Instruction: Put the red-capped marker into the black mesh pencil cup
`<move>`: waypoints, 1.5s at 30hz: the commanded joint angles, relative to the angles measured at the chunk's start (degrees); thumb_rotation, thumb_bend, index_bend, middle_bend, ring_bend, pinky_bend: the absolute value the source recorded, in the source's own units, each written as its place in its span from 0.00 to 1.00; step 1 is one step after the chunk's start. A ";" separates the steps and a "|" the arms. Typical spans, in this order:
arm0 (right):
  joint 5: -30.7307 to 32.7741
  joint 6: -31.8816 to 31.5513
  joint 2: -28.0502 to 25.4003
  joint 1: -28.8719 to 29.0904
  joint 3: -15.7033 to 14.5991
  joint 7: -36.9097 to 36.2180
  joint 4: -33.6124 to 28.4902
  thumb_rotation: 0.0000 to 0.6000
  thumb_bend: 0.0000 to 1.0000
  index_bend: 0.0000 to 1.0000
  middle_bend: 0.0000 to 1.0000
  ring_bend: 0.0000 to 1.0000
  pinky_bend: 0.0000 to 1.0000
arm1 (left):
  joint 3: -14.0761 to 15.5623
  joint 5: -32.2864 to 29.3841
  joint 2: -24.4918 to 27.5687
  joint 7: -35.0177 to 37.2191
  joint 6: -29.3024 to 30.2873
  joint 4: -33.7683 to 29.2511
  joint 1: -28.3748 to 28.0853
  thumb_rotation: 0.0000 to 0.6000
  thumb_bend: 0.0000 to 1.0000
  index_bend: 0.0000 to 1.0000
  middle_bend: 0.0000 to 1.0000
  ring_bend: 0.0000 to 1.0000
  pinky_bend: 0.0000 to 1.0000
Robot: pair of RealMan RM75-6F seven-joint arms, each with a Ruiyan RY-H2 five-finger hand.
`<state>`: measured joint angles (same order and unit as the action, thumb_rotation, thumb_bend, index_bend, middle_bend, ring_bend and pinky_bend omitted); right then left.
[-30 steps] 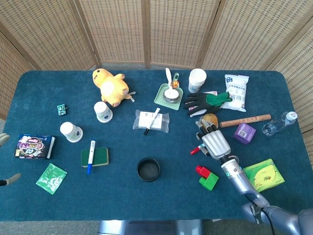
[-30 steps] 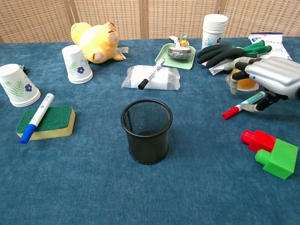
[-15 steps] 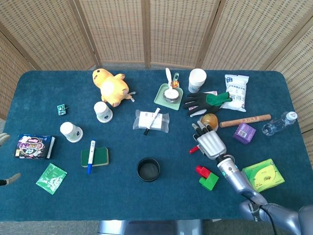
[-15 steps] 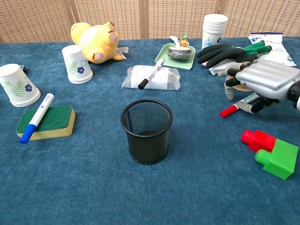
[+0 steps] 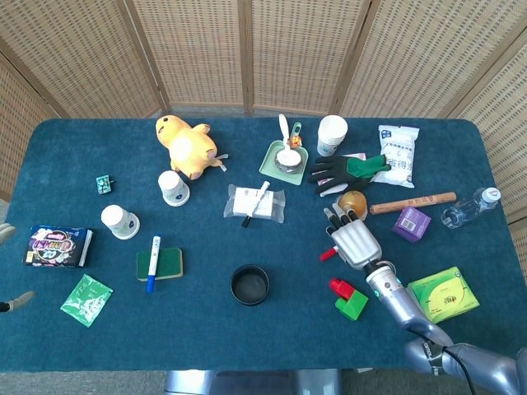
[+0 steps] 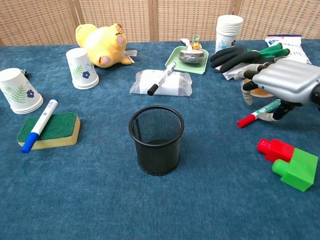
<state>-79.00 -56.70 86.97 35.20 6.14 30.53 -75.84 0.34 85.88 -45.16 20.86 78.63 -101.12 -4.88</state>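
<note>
The red-capped marker (image 6: pixel 258 113) has a green and white barrel and lies low over the blue cloth at the right, its red cap (image 5: pixel 328 254) pointing left. My right hand (image 6: pixel 287 82) hovers palm down over its barrel end and touches it with the thumb, the fingers still apart from it. The black mesh pencil cup (image 6: pixel 156 139) stands upright and empty in the middle of the table, well left of the marker; the head view shows the cup (image 5: pixel 249 284) from above. At the far left edge of the head view only two fingertips of my left hand (image 5: pixel 16 300) show, apart and holding nothing.
Red and green toy blocks (image 6: pixel 289 163) lie just in front of the right hand. Black gloves (image 6: pixel 240 56), a brown ball and a cup stack (image 6: pixel 228 29) sit behind it. A black-capped marker (image 6: pixel 161 78) lies on a tissue pack. A blue marker rests on a sponge (image 6: pixel 49 130) at the left.
The right hand shifted slightly left, then eased back a little; the marker moved with it. Nothing else moved.
</note>
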 commanded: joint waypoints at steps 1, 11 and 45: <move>0.49 0.01 -0.40 -0.03 -0.30 0.77 -0.44 1.00 0.36 0.43 0.05 0.02 0.19 | 0.06 0.15 0.05 0.15 0.08 0.02 0.04 1.00 0.02 0.00 0.00 0.00 0.04; 1.31 0.54 -1.14 0.34 -1.02 2.24 -0.89 1.00 0.36 0.43 0.06 0.03 0.19 | 0.20 0.44 0.12 0.17 -0.11 -0.13 -0.13 1.00 0.02 0.00 0.00 0.00 0.04; -1.04 -9.25 -9.37 -3.58 1.13 -15.81 -12.37 1.00 0.39 0.61 0.11 0.08 0.21 | 0.46 0.53 0.58 2.26 -0.73 0.50 -0.44 1.00 0.02 0.00 0.00 0.00 0.04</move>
<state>-79.49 -63.69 80.57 33.20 6.25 19.37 -84.54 0.80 86.40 -44.58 23.12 77.89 -100.61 -5.32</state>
